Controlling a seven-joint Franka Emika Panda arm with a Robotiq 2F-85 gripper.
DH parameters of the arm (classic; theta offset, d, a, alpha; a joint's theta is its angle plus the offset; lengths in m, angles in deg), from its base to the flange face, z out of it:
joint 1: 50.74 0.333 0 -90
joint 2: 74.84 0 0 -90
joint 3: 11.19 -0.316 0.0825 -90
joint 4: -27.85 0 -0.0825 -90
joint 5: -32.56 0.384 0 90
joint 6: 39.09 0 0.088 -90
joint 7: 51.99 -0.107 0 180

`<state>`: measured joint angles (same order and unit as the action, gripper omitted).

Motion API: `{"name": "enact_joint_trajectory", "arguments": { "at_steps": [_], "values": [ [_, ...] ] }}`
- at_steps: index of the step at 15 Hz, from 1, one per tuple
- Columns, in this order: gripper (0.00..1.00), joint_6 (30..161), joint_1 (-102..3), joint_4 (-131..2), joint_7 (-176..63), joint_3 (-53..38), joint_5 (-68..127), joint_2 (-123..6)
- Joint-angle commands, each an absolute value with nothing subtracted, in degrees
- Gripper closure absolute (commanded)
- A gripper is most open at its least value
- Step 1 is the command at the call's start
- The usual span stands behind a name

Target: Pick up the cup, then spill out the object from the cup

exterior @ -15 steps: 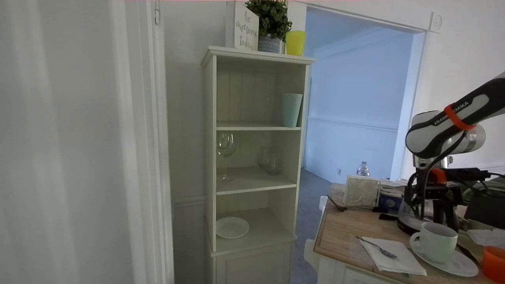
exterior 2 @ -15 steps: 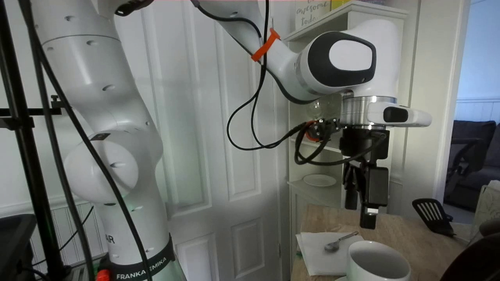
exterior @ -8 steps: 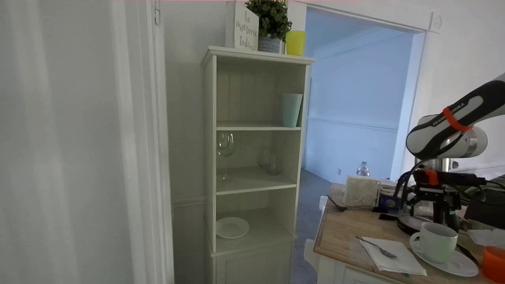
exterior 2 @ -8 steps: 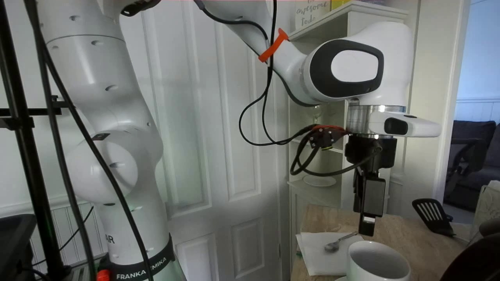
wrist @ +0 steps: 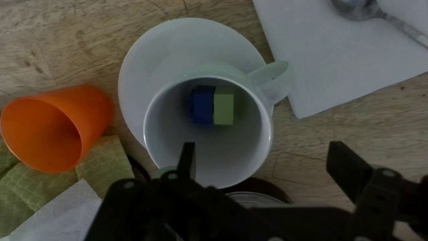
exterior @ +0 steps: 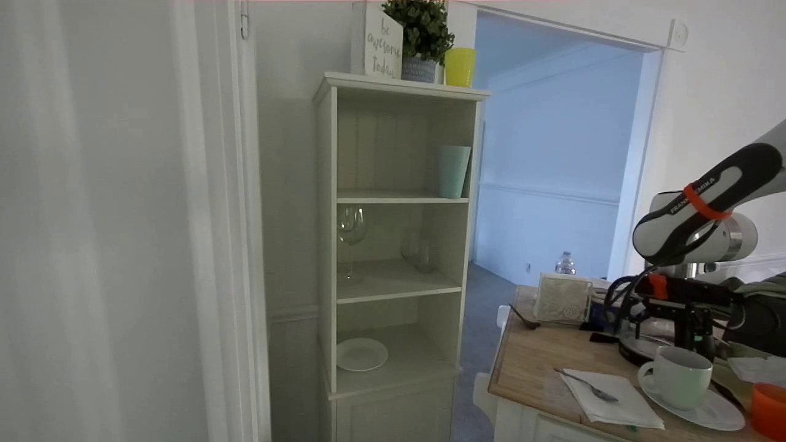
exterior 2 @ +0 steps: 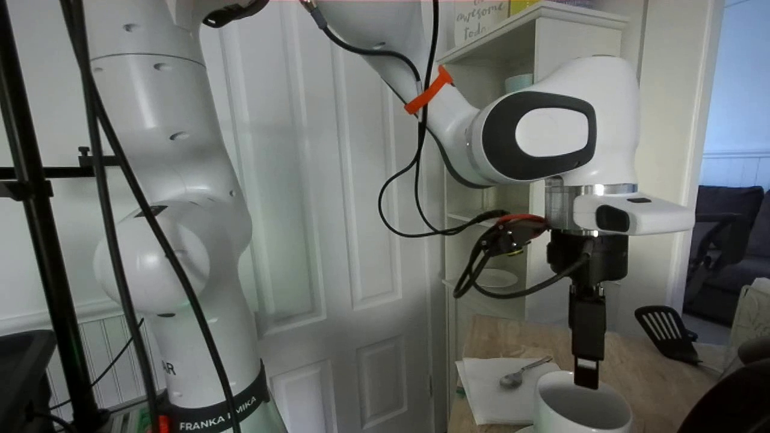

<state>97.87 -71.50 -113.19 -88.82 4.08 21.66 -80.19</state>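
Plain white, wide-mouthed, rounded cup (wrist: pixel 227 150): upright on a flat white round saucer (wrist: pixel 187 40), below the end effector (wrist: pixel 262 147) and offset toward one of its black fingers (wrist: pixel 187 157). Inside, at the bottom: a dark blue block (wrist: pixel 202 105) and a pale yellow-green block (wrist: pixel 224 106), side by side.

End effector: released, fingers wide apart, pointing down. Wrist view: one fingertip overlaps the cup's mouth; the other shows over the wooden table (wrist: pixel 307 134), past the cup. In an exterior view a fingertip (exterior 2: pixel 586 377) shows against the far rim; contact cannot be told.

Outward, wrist view: folded white paper napkin (wrist: pixel 321 63) ahead of the end effector, toward the right, just beyond the cup's handle; a metal spoon (wrist: pixel 357 11) lies on it. Orange tumbler (wrist: pixel 80 113) left of the end effector, near the saucer. Green quilted cloth (wrist: pixel 103 164) between tumbler and end effector. Round dark-edged item (wrist: pixel 255 197) under the end effector, mostly hidden; identity cannot be told.

Farther off, exterior views: black slotted spatula (exterior 2: pixel 674 349) on the table, beyond the end effector. Tall pale shelved cabinet (exterior: pixel 396 279) well apart from it; pale green tumbler (exterior: pixel 454 172) on the upper shelf, white round plate (exterior: pixel 362 355) on the lower.
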Motion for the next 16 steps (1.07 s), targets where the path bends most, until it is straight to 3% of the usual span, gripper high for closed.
{"name": "enact_joint_trajectory", "arguments": {
  "at_steps": [1, 5, 10, 15, 16],
  "values": [
    [0.0, 101.3, -71.8, -114.5, -94.3, 4.4, 19.1, -78.9],
    [0.19, 101.9, -71.5, -114.4, -98.4, 5.0, 17.4, -77.4],
    [0.65, 101.9, -71.2, -114.1, -100.8, 5.7, 17.7, -75.9],
    [0.99, 101.5, -70.9, -113.9, -101.5, 5.9, 17.9, -75.8],
    [1.0, 101.3, -70.8, -113.9, -101.4, 5.8, 17.8, -76.1]
  ]
}}
